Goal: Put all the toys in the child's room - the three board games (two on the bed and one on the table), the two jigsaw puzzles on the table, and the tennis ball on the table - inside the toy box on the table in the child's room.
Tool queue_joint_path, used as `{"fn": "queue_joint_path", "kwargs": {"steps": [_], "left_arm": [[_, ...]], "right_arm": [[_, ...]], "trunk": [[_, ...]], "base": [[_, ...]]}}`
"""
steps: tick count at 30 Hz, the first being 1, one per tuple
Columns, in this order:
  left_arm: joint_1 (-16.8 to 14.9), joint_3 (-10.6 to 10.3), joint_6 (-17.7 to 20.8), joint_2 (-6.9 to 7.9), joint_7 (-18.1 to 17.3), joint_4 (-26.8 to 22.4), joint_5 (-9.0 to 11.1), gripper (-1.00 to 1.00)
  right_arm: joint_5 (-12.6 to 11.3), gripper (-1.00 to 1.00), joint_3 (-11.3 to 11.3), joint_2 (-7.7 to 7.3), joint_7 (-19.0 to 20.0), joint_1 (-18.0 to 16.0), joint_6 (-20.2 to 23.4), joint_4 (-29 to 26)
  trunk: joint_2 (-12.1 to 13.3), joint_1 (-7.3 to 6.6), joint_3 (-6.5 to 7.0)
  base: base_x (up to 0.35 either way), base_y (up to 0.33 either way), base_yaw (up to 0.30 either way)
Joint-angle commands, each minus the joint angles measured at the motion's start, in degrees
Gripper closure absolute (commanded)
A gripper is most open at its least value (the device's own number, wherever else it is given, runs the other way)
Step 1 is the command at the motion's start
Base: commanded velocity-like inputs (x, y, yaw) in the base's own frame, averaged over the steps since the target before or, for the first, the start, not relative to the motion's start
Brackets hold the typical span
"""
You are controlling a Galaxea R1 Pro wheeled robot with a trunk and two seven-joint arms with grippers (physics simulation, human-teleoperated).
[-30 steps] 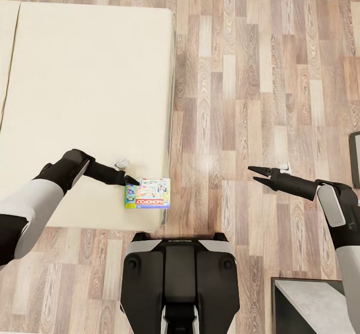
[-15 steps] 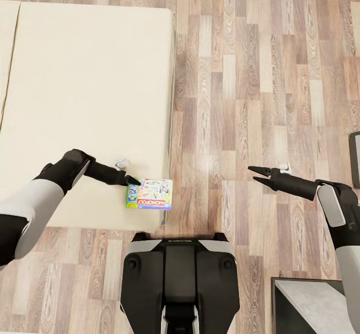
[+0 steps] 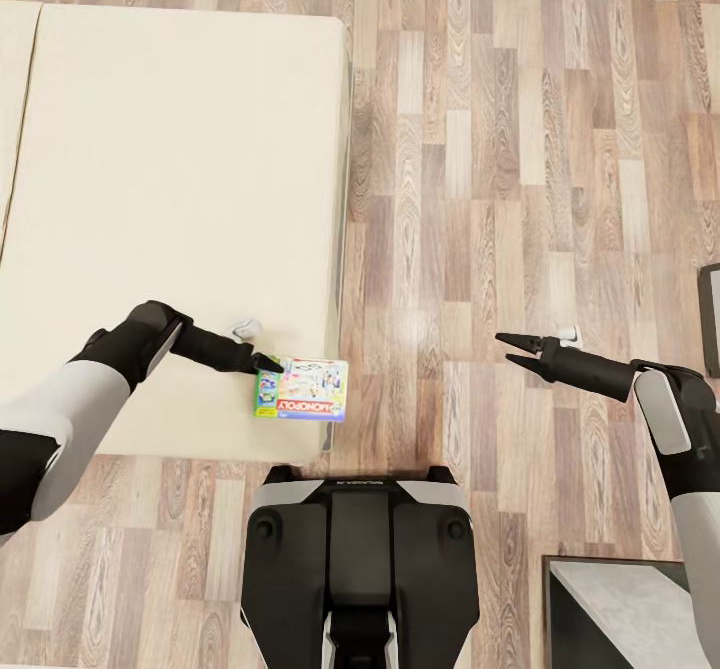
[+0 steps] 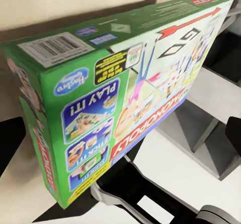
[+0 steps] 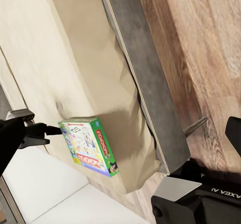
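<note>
Left gripper (image 3: pixel 268 361) pushes at the green short edge of the board game (image 3: pixel 300 389), resting on the bed (image 3: pixel 180 169) at its near corner. Right gripper (image 3: pixel 512 347), fingers spread, is empty over the floor. Judgement: no pinch yet; the box lies flat, pushed partly past the bed's edge.

Grey-white arm shells, black joints, pointed black fingers (image 3: pixel 512 347)
</note>
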Motion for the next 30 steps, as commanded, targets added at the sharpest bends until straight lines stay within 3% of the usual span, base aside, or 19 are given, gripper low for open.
{"fn": "queue_joint_path", "kwargs": {"steps": [1, 30], "left_arm": [[0.0, 0.07, 0.4, -0.04, -0.54, -0.08, -0.53, -1.0], [0.39, 0.37, 0.4, -1.85, -0.58, -0.08, -0.49, -1.0]], "right_arm": [[0.29, -1.0, -0.08, 0.01, 0.36, -0.03, 0.24, 0.0], [0.21, -1.0, -0.08, 0.0, 0.45, -0.03, 0.24, 0.0]], "trunk": [[-0.09, 0.04, -0.06], [-0.09, 0.04, -0.06]], "base": [[0.0, 0.0, 0.0], [0.0, 0.0, 0.0]]}}
